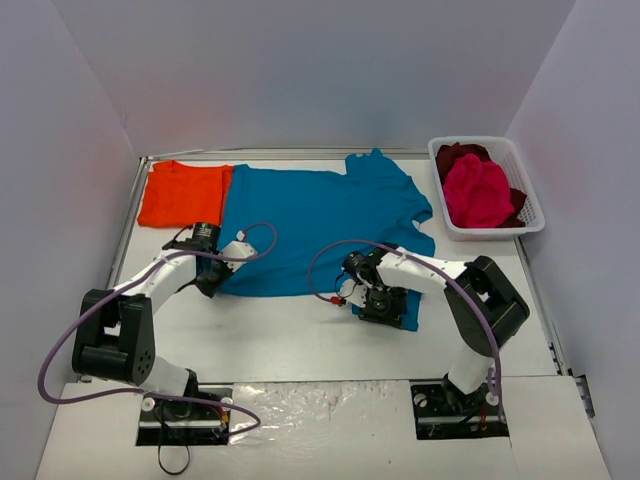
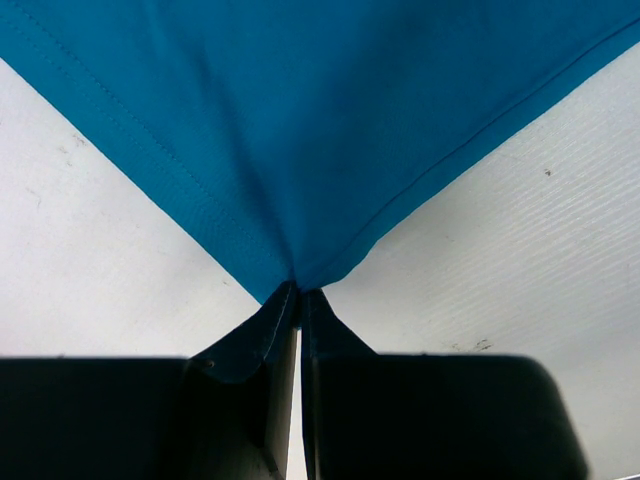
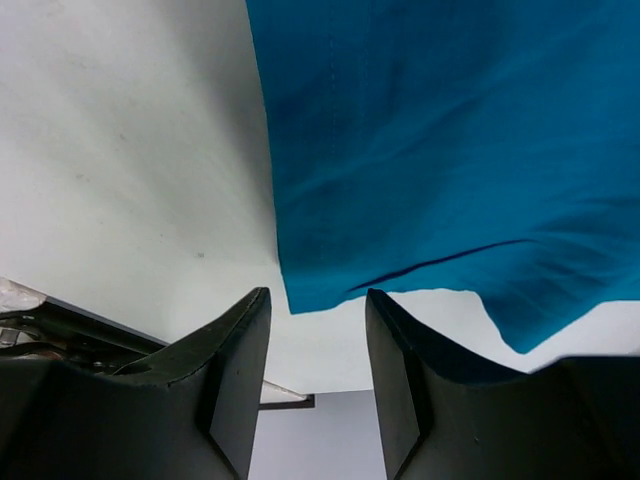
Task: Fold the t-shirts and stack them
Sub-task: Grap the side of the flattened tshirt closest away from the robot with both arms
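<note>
Our left gripper [image 2: 298, 295] pinches a corner of the teal-blue t-shirt [image 1: 320, 215], our right gripper [image 3: 318, 300] hangs open by its hem, so it lies unfolded mid-table, the orange t-shirt [image 1: 182, 193] at ten o'clock looks folded, and the pink t-shirt [image 1: 476, 190] and dark red t-shirt [image 1: 462, 153] wait in the basket [image 1: 497, 231] at two o'clock.

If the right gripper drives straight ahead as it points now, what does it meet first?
Probably the teal-blue t-shirt, whose near edge lies just ahead of the right gripper's open fingers; depth is unclear.

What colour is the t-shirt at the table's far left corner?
An orange t-shirt, clearest in the top external view.
</note>
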`<state>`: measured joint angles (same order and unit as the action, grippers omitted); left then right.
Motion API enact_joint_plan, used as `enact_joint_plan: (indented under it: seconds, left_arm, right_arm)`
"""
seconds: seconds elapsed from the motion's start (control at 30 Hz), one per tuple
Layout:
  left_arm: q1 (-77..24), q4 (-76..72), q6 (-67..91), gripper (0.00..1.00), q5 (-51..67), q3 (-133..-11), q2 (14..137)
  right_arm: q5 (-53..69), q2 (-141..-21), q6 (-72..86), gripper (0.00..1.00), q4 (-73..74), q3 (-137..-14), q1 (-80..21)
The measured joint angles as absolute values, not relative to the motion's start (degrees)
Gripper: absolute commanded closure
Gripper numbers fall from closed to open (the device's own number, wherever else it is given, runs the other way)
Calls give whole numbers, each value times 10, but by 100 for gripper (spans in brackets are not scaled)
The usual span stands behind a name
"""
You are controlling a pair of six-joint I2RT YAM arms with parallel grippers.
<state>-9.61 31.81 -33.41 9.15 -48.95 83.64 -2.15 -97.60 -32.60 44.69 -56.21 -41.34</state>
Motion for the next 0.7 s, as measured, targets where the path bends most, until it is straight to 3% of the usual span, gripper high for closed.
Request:
enact_joint_plan:
  seconds: [0.6,0.7]
  left_arm:
    - [-96,318,-334,98,91,-489,836]
    - [-96,318,-334,98,91,-489,836]
  right_arm:
    - [-13,-1009,-324,61,421,-551,-424]
    - [-17,-1011,-322,68,420,-551,-426]
